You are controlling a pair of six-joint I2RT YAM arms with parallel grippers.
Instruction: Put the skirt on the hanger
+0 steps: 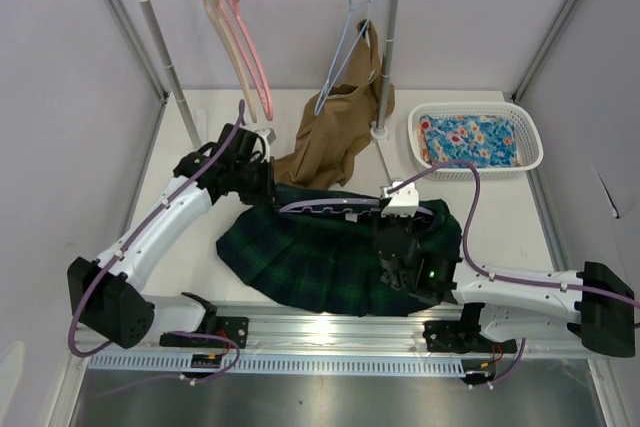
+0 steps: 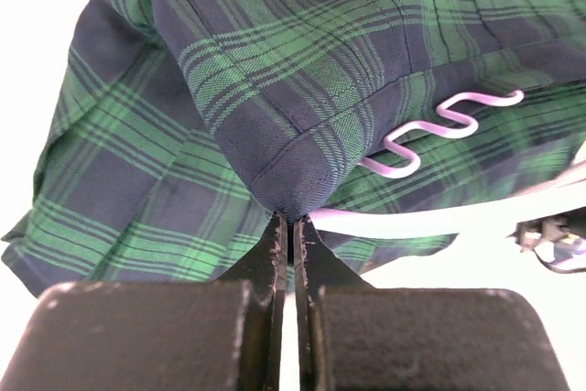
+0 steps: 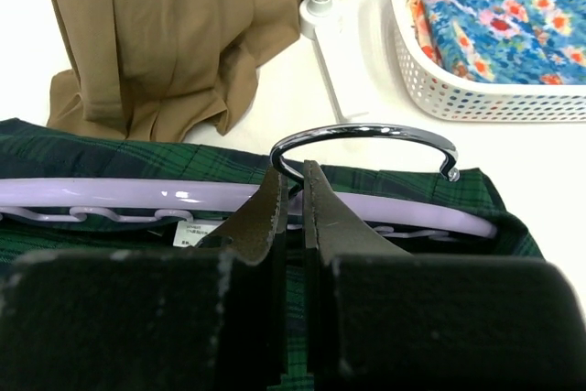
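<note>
The plaid green and navy skirt point(image 1: 310, 252) lies spread on the table between the two arms. Across its upper edge lies the pale lavender hanger point(image 1: 325, 206), its wavy bar point(image 2: 430, 130) showing under a lifted fold of skirt point(image 2: 275, 89). My left gripper point(image 1: 262, 173) is shut on the dark edge of the skirt at its left end, the fabric pinched at the fingertips point(image 2: 291, 218). My right gripper point(image 3: 295, 173) is shut on the hanger's neck just below the metal hook point(image 3: 366, 132), with the lavender bar point(image 3: 137, 194) running left over the skirt point(image 3: 92, 144).
A tan-brown garment point(image 1: 335, 132) hangs on a thin blue hanger point(image 1: 350, 37) from the rail, its hem touching the table behind the skirt. Pink and tan hangers point(image 1: 240, 42) hang to the left. The rack's right pole point(image 1: 388, 57) stands beside a white basket point(image 1: 530, 137) holding floral cloth point(image 1: 470, 139).
</note>
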